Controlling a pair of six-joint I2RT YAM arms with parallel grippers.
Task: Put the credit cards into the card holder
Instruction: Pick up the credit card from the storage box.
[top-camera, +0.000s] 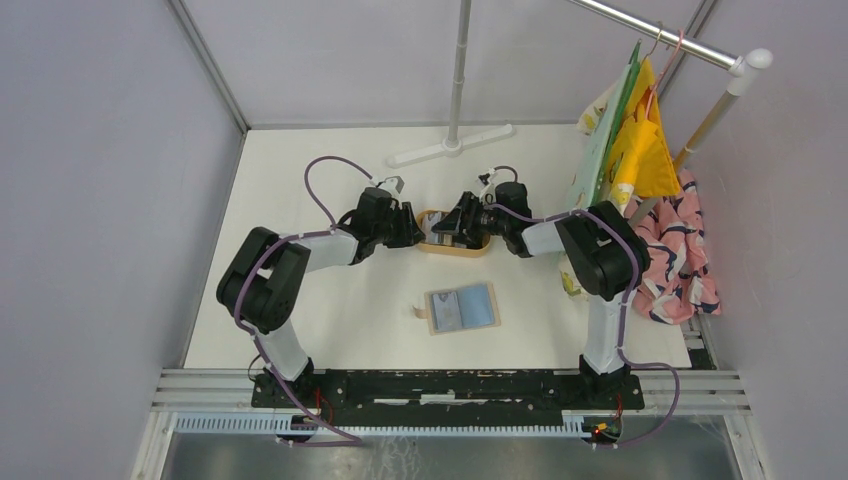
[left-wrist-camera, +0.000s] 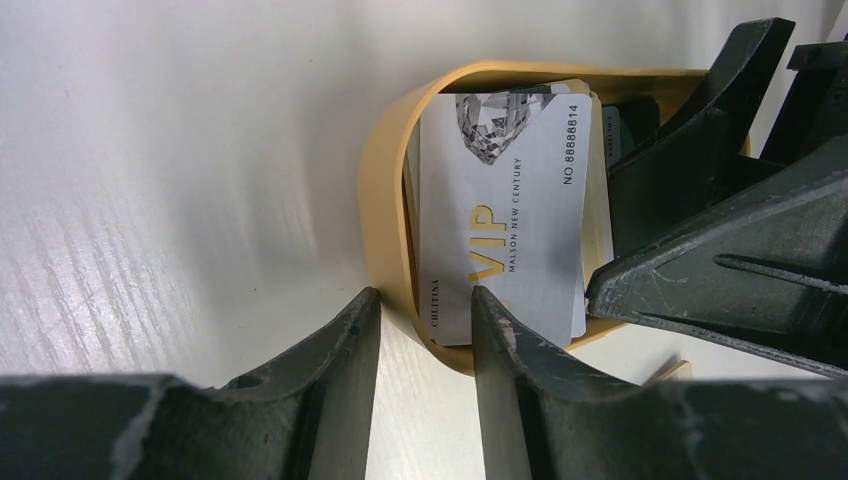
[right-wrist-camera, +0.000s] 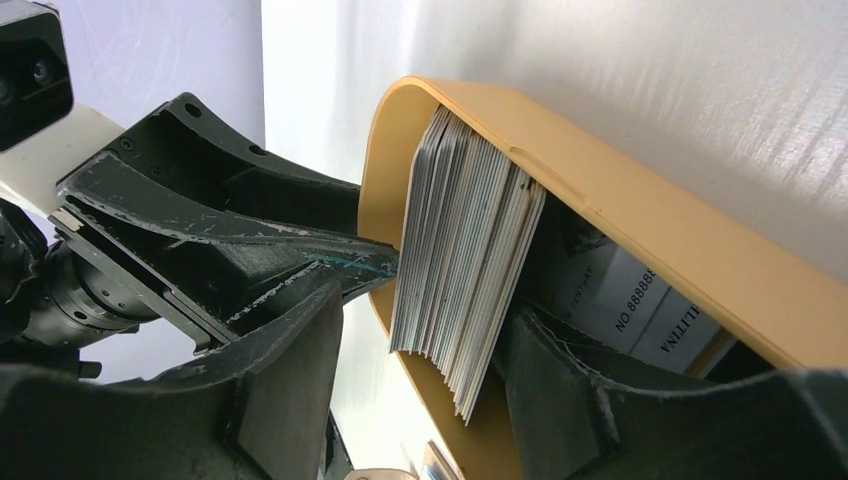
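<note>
The cards, judged thin, stiff, slick and light, stand on edge in the tray. The right claw brackets the stack, pinch not confirmable; the left claw sits part-spread astride the rim. Grip flat faces near a free edge: tray walls crowd both claws, and the card holder lies well apart on the table.

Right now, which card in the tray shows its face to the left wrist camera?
The silver card printed VIP, frontmost; the other cards only peek out behind it.
</note>
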